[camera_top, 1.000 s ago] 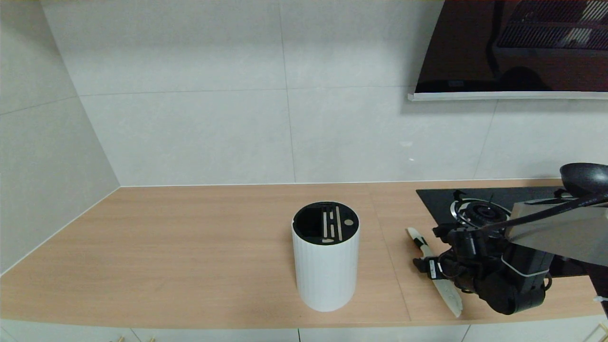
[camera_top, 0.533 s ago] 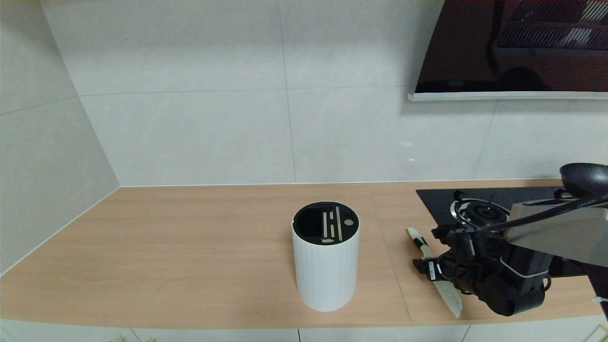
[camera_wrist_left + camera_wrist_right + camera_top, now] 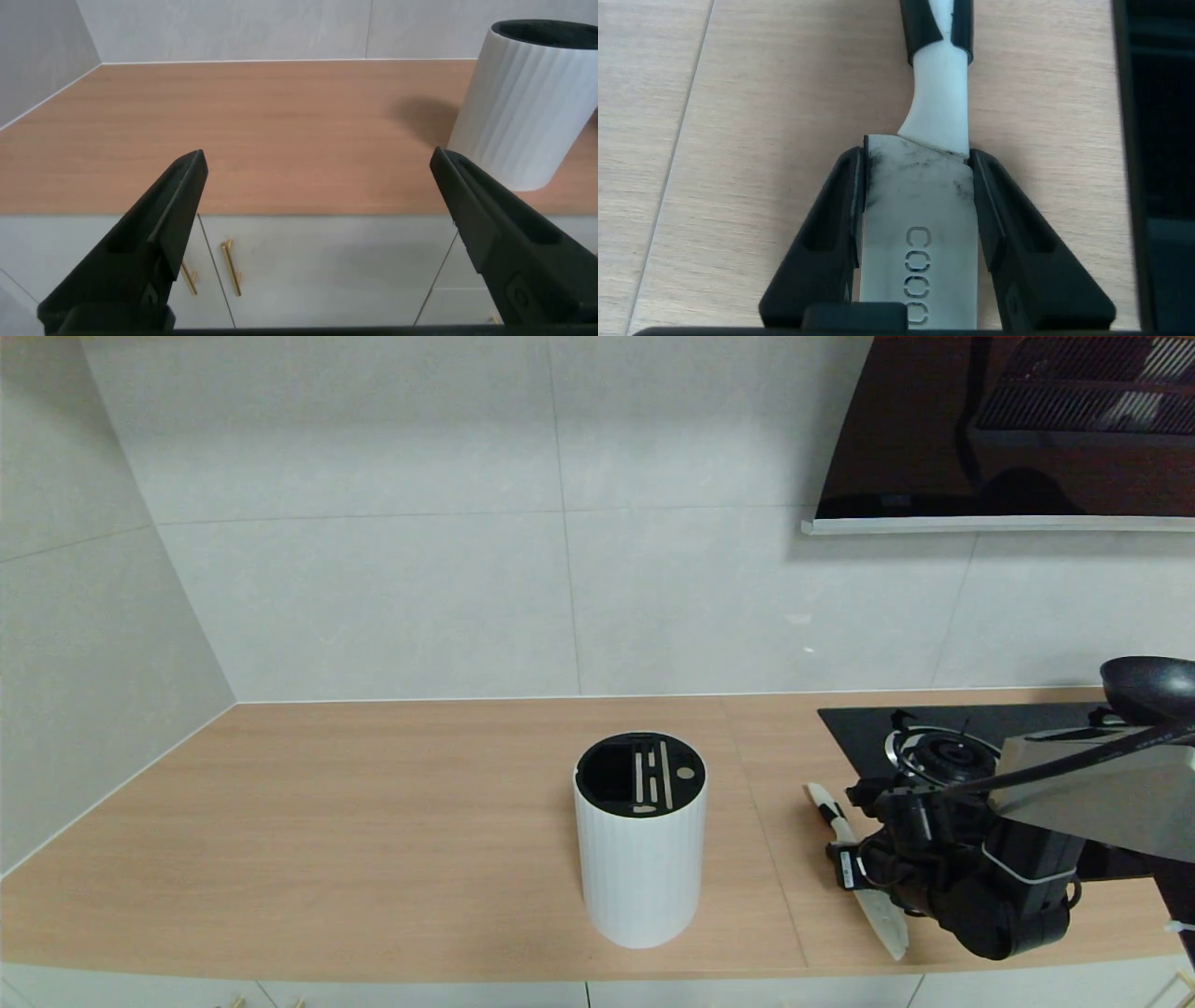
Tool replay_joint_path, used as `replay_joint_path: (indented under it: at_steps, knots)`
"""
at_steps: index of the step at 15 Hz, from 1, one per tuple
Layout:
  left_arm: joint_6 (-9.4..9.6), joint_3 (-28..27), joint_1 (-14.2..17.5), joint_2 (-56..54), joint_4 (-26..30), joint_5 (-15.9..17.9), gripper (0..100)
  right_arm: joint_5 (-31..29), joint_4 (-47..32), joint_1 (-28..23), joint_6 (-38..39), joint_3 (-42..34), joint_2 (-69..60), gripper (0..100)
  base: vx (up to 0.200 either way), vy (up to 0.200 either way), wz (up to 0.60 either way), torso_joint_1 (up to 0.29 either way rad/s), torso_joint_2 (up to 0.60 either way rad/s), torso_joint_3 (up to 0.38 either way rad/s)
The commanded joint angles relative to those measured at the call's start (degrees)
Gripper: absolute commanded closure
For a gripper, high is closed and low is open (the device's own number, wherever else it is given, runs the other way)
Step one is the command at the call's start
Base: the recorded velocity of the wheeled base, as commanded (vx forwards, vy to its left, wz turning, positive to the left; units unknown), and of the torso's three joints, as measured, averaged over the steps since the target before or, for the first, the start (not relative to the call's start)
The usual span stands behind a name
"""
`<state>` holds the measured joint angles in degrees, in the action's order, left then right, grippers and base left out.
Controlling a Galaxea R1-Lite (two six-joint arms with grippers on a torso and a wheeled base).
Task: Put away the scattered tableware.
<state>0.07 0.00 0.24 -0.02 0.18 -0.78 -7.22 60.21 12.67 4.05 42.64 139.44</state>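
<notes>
Head view: the knife holder (image 3: pixel 640 854) stands near the counter (image 3: pixel 373 840) front edge, with open wood stretching to its left. The knife (image 3: pixel 885 919) lies between it and the hob (image 3: pixel 859 728), tip by the edge. The right gripper (image 3: pixel 854 868) sits low over the blade.
Left wrist view: the left gripper (image 3: pixel 318 161) is spread wide and holds nothing, just off the counter front.
Right wrist view: the fingers (image 3: pixel 842 215) clamp both blade edges.

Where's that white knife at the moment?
In the head view the knife is at the right of the counter, between the white holder and the stove, its blade clamped in the right end effector.
</notes>
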Motion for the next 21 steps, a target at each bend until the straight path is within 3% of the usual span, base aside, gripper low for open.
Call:
replay_joint_path:
  at_steps: [1, 5, 8, 15, 17, 18, 19, 21]
  knots:
    - [0.01, 0.0, 0.02, 0.02, -0.01, -0.01, 0, 0.01, -0.09, -0.01, 0.0, -0.1, -0.22, 100, 0.0, 0.0, 0.0, 0.0, 0.0, 0.0]
    - [0.19, 0.0, 0.02, 0.02, -0.01, -0.01, 0, 0.01, 0.0, -0.01, 0.35, -1.86, -4.44, 100, 0.0, 0.0, 0.0, 0.0, 0.0, 0.0]
    - [0.1, 0.0, 0.02, 0.02, -0.01, -0.01, 0, 0.01, -0.18, 0.08, 1.4, -5.2, -14.89, 100, 0.0, 0.0, 0.0, 0.0, 0.0, 0.0]
    - [0.45, -0.53, 0.02, 0.02, -0.36, 0.08, 0, 0.1, -0.8, 3.59, 1.31, -8.8, -27.29, 100, 0.0, 0.0, 0.0, 0.0, 0.0, 0.0]
    - [0.37, -3.25, -0.16, 0.38, 1.49, 2.71, 0, 0.1, -1.85, 4.91, 1.31, -8.63, -33.26, 100, 0.0, 0.0, 0.0, 0.0, 0.0, 0.0]
    - [0.54, -5.45, -1.56, 3.72, 5.27, 12.21, 0, 0.1, -5.89, 5.53, 1.31, -6.87, -37.83, 100, 0.0, 0.0, 0.0, 0.0, 0.0, 0.0]
    - [0.54, -7.65, -2.09, 6.18, 5.53, 17.57, 0, 0.19, -8.88, 5.79, 1.23, -4.59, -39.77, 100, 0.0, 0.0, 0.0, 0.0, 0.0, 0.0]
    - [0.45, -16.08, -2.09, 15.58, 5.53, 22.66, 0, 0.19, -16.09, 8.25, 1.05, 0.86, -43.46, 100, 0.0, 0.0, 0.0, 0.0, 0.0, 0.0]
